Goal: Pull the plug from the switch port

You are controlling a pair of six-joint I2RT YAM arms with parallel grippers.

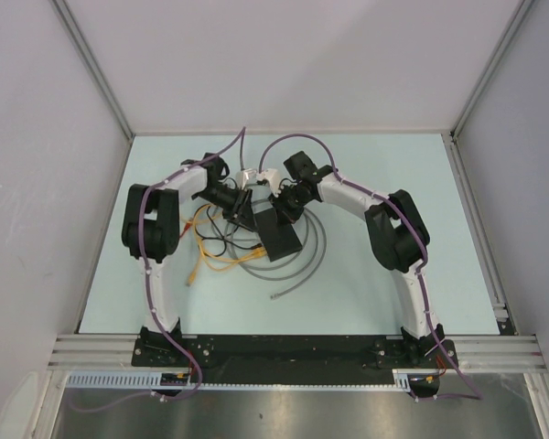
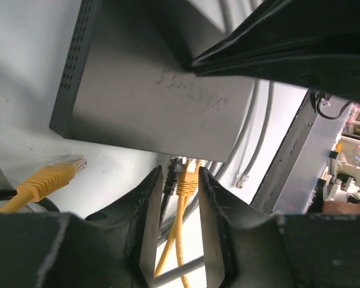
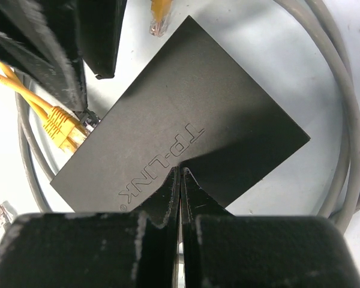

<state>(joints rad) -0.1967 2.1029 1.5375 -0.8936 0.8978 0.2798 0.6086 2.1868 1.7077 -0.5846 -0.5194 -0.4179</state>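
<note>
The switch (image 1: 282, 238) is a flat matte-black box lying on the table between the two arms, with its top face filling the upper middle of the left wrist view (image 2: 150, 90). A yellow plug (image 2: 188, 180) sits in a port on its edge, and a black plug (image 2: 171, 175) sits next to it. My left gripper (image 2: 180, 175) is part open around both plugs, one finger on each side. The same yellow plug (image 3: 60, 129) shows at the box's left edge in the right wrist view. My right gripper (image 3: 180, 171) is shut, its tips pressing down on the switch top (image 3: 186, 114).
A loose yellow plug (image 2: 54, 174) lies on the table beside the switch. Grey cable (image 3: 342, 120) loops round the box's right side and ends in a free plug (image 1: 276, 297). Yellow cable (image 1: 215, 265) coils to the left. Walls enclose the table.
</note>
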